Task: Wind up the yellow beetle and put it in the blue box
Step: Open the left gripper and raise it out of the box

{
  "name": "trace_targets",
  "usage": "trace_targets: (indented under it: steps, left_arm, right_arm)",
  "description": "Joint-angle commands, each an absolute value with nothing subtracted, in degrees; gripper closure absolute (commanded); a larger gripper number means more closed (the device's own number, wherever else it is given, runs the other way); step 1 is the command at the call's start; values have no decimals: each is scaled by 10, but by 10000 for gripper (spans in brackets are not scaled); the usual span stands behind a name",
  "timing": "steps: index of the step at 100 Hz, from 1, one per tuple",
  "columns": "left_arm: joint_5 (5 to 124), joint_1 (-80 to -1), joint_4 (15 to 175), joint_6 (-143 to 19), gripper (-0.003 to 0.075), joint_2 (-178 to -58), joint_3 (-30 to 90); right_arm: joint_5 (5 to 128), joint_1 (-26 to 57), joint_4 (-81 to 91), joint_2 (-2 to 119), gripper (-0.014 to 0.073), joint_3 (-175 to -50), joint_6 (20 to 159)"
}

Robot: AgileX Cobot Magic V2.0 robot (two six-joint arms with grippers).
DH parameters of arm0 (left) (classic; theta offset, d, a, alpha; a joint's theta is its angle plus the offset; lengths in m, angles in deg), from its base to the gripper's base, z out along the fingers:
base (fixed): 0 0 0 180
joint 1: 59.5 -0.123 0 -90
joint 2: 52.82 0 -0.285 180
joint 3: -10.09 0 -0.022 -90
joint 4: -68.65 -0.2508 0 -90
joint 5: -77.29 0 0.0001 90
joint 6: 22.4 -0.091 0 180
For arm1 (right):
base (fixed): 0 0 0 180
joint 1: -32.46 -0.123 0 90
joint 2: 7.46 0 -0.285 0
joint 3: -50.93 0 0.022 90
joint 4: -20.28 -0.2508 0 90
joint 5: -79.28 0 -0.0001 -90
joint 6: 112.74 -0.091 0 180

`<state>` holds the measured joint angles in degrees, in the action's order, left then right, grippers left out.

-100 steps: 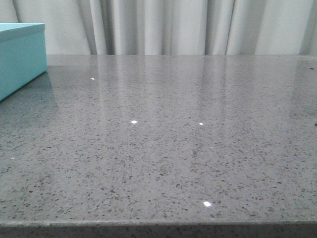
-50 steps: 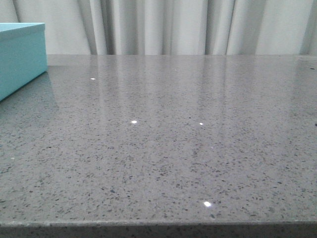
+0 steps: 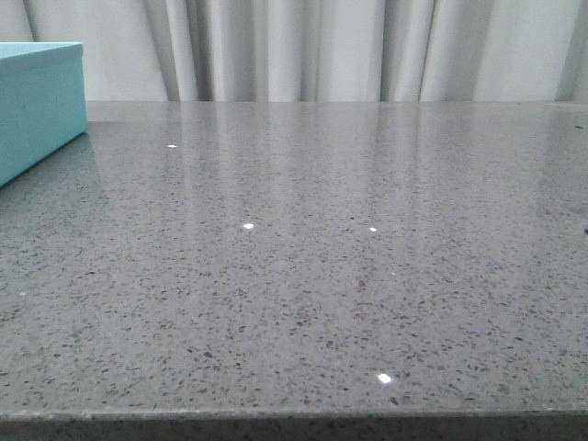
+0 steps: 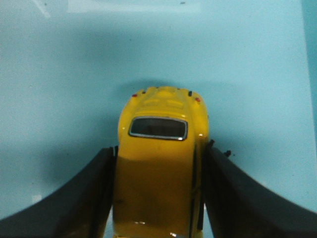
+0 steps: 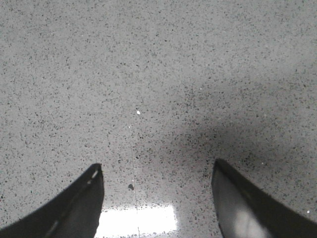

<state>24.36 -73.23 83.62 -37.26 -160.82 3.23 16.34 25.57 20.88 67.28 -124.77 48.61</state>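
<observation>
In the left wrist view the yellow beetle sits between the two dark fingers of my left gripper, which is shut on its sides. Behind the car lies the pale blue inner floor of the blue box; whether the wheels touch it I cannot tell. The front view catches only one corner of the blue box at the far left, and neither arm appears there. Over bare speckled grey table, my right gripper stands open with nothing between its fingers.
The grey speckled tabletop fills the front view, its near edge along the bottom. A pale curtain hangs behind the table's far edge. A bright light reflection lies on the table between the right fingers.
</observation>
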Motion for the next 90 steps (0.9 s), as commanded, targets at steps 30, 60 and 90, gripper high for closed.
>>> trace_targets:
  steps: [30, 60, 90]
  left_arm:
    - [257, -732, 846, -370, 340, -1591, 17]
    - [252, -732, 861, -370, 225, -1589, 15]
    - [281, -732, 879, -383, 265, -1504, 16]
  right_arm:
    - [187, 256, 212, 661, 116, -1261, 493]
    - [187, 256, 212, 661, 116, -1261, 493]
    - [219, 256, 212, 641, 116, -1261, 514]
